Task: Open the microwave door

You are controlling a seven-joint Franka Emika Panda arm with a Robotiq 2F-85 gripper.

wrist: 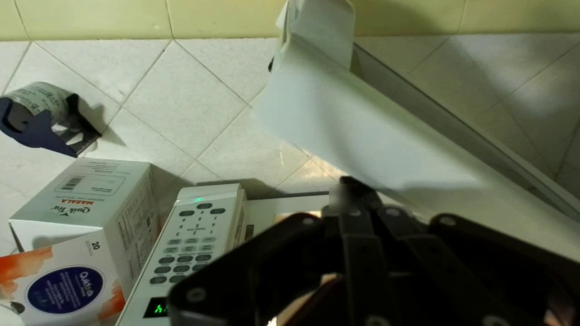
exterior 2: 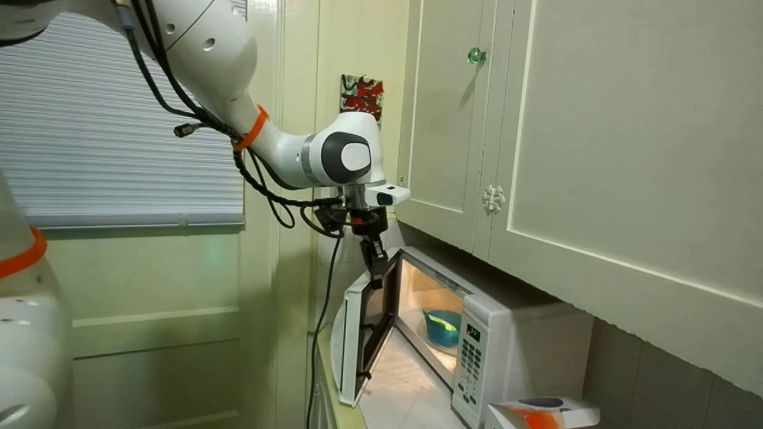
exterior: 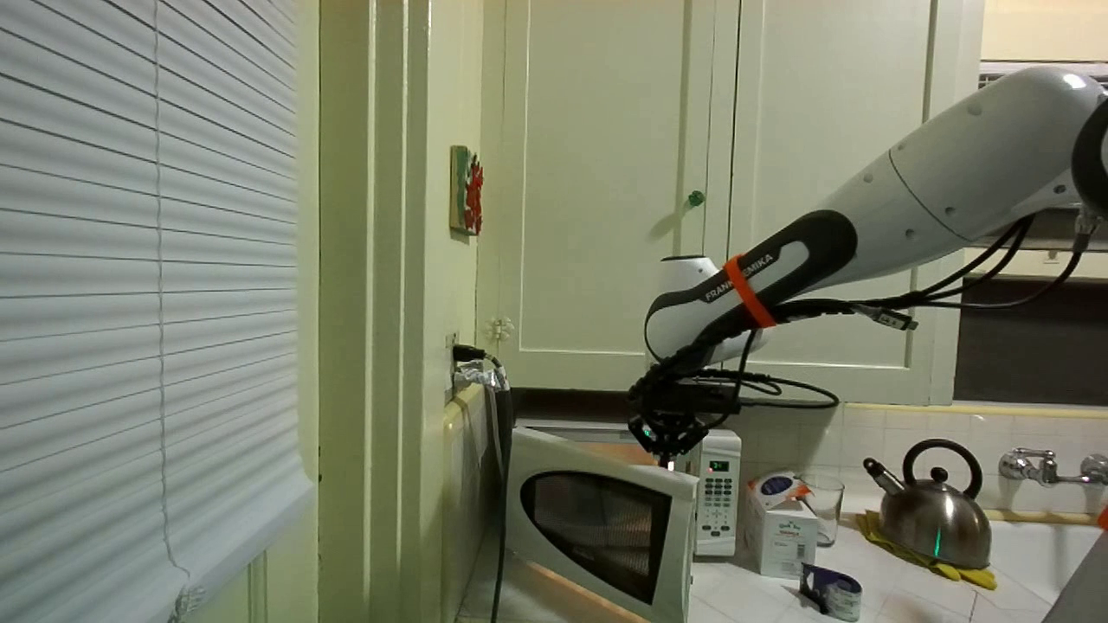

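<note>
The microwave door (exterior: 597, 450) stands swung well open, its dark window facing out in an exterior view. Its edge and dark inner face show in an exterior view (exterior 2: 350, 351), and its white top edge crosses the wrist view (wrist: 362, 136). The white microwave (exterior 2: 536, 339) is lit inside and holds a blue bowl (exterior 2: 442, 333) with something green in it. My gripper (exterior: 665, 457) points down with its fingers together, at the inner side of the door near its top, also in an exterior view (exterior 2: 377, 281). In the wrist view the fingertips (wrist: 358, 194) lie close beside the door; contact is unclear.
Tea boxes (exterior: 783, 541) stand beside the button panel (exterior: 718, 497). A tape dispenser (wrist: 41, 120), a glass (exterior: 827, 515) and a kettle (exterior: 935, 523) are also on the counter. A black cable (exterior 2: 325, 316) hangs by the wall behind the door. Cabinet doors (exterior 2: 644, 179) are above.
</note>
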